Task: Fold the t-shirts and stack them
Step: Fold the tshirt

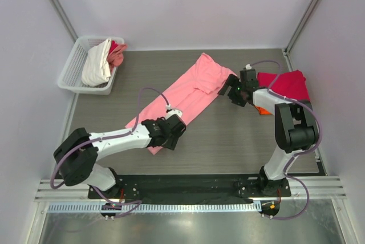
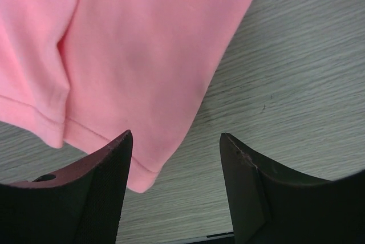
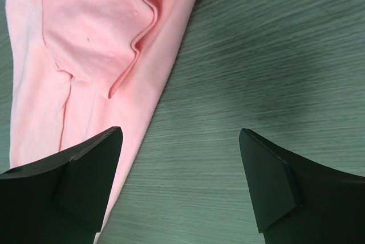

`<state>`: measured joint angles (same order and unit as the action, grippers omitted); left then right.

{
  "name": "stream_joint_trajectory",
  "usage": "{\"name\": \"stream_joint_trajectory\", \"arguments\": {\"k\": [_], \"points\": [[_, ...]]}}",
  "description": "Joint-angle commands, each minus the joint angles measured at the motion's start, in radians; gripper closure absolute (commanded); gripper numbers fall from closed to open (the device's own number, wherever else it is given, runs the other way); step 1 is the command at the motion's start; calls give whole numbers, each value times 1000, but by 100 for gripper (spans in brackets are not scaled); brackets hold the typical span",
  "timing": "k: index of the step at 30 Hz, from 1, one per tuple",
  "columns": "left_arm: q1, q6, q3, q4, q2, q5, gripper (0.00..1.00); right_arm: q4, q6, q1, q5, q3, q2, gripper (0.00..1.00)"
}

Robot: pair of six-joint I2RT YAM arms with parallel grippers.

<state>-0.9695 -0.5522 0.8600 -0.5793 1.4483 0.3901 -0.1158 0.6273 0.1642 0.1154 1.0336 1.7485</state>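
Between left fingers (image 2: pixel 97 192) lies salmon-pink t-shirt's (image 2: pixel 142 56) corner.

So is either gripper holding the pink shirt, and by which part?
Nothing is held. The left gripper is open over a hem corner of the salmon-pink t-shirt; the right gripper, open at its other end.
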Motion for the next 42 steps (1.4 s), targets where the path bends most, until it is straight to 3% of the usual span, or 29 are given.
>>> {"name": "stream_joint_trajectory", "arguments": {"k": [1, 6, 9, 10, 12, 16, 21, 29, 31, 32, 33, 35, 42], "points": [[-1, 37, 14, 24, 47, -69, 36, 102, 11, -2, 1, -20, -60, 11], [-1, 21, 28, 6, 118, -82, 39, 153, 15, -3, -16, -67, -90, 11], [-1, 17, 42, -2, 187, -91, 59, 175, 20, -5, -28, -84, -99, 10], [-1, 14, 53, -8, 201, -99, 76, 177, 29, -5, -33, -89, -99, 10], [-1, 6, 65, -30, 228, -105, 100, 194, 34, -9, -26, -101, -98, 10], [-21, -37, 88, -40, 219, -134, 100, 203, 41, -11, -36, -110, -96, 10], [-155, -118, 230, -28, 244, -194, 100, 199, 67, -34, -59, -116, -93, 10], [-377, -210, 565, 35, 498, -237, 100, 226, 91, -83, -22, -138, -86, 10], [-403, -209, 665, -25, 529, -183, 91, 240, 98, -84, 7, -138, -66, 10], [-413, -209, 675, -71, 528, -159, 82, 267, 100, -86, 24, -136, -55, 10], [-411, -209, 675, -86, 518, -139, 67, 278, 104, -86, 38, -135, -34, 10], [-393, -196, 628, -122, 462, -71, 55, 297, 123, -88, 66, -112, -3, 11], [-293, -149, 395, -198, 299, 58, 43, 257, 202, -83, 92, 46, 157, 15]]}}
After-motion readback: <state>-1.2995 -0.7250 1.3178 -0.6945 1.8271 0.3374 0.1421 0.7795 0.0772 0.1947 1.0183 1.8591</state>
